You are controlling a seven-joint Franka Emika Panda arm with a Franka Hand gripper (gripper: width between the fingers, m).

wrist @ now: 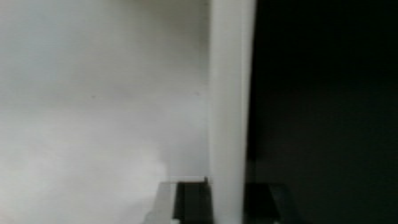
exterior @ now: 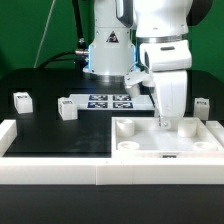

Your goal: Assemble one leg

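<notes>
My gripper (exterior: 166,122) is down at the far wall of the large white square tray-like part (exterior: 150,152) at the front of the exterior view's right. In the wrist view my gripper (wrist: 228,205) has one dark finger on each side of that part's thin upright wall (wrist: 231,90) and looks shut on it. Three legs stand loose on the black table. One leg (exterior: 22,99) is at the far left, a second leg (exterior: 67,109) is right of it, and a third leg (exterior: 201,104) is at the far right. A fourth leg does not show.
The marker board (exterior: 110,100) lies flat behind the tray-like part, by the robot's base (exterior: 105,55). A white raised border (exterior: 55,170) runs along the table's front and left edges.
</notes>
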